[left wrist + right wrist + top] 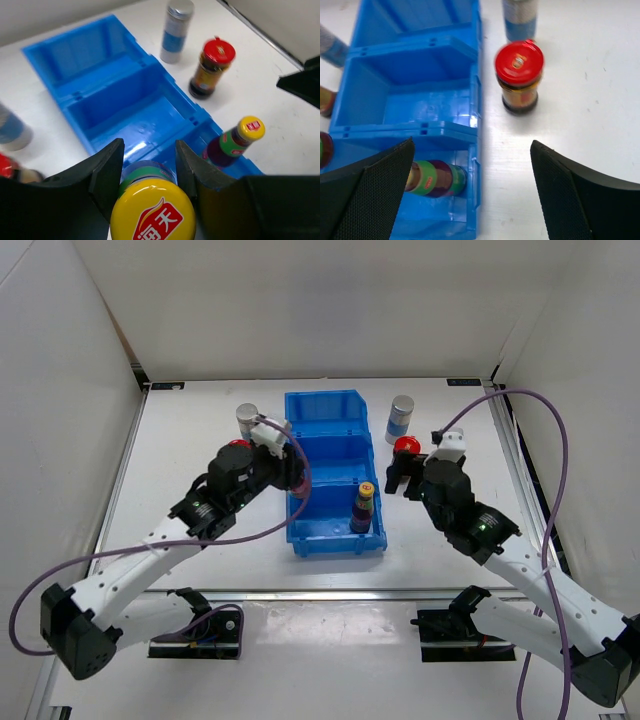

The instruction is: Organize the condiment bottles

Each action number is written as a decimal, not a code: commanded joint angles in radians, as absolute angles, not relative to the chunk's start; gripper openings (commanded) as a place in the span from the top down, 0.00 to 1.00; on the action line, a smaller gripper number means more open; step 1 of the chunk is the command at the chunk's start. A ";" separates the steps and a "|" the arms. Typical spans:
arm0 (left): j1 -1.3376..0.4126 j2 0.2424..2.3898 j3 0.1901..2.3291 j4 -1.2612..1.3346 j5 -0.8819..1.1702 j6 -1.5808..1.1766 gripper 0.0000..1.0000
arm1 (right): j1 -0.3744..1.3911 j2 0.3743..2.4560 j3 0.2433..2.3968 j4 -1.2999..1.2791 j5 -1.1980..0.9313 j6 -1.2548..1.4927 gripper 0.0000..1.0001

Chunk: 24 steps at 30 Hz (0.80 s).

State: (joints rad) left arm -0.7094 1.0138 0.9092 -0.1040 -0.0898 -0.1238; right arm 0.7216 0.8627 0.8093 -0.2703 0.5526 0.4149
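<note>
While a slim yellow-capped bottle [152, 215] is pinched between the fingers of the left gripper [149, 167] over the blue bin [65, 55], a second yellow-capped bottle [363, 508] is seen standing in the nearest compartment, and the right gripper [403, 483] is held spread just beside a red-lidded jar [519, 75] on the table [200, 420].

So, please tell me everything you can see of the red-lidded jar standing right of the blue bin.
The jar is squat and dark, apparently glass, with a yellow-orange label and a shiny red lid bearing a small emblem. It stands upright on the white table, just right of the blue bin, with a silver-capped shaker behind it. Nothing touches it; the open right gripper hovers close before it.
</note>
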 commanded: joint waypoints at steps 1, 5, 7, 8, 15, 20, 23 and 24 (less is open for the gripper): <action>-0.736 1.048 0.907 0.077 0.014 -0.104 0.89 | 0.723 0.845 0.856 -0.348 0.667 0.517 0.00; -0.746 1.092 0.896 0.089 0.046 -0.104 0.89 | 0.723 0.810 0.847 -0.348 0.679 0.526 0.01; -0.758 1.120 0.873 0.100 0.046 -0.104 0.89 | 0.723 0.801 0.834 -0.348 0.690 0.545 0.01; -0.758 1.120 0.864 0.112 0.046 -0.104 0.89 | 0.723 0.801 0.834 -0.348 0.690 0.545 0.01; -0.758 1.163 0.741 0.219 0.046 -0.137 0.85 | 0.723 0.792 0.825 -0.339 0.670 0.535 0.00; -0.758 1.227 0.730 0.229 0.046 -0.147 0.84 | 0.723 0.792 0.825 -0.339 0.670 0.535 0.00; -0.758 1.258 0.730 0.238 0.046 -0.147 0.73 | 0.723 0.792 0.825 -0.339 0.670 0.535 0.00; -0.758 1.258 0.730 0.238 0.046 -0.147 0.69 | 0.723 0.792 0.825 -0.339 0.670 0.535 0.00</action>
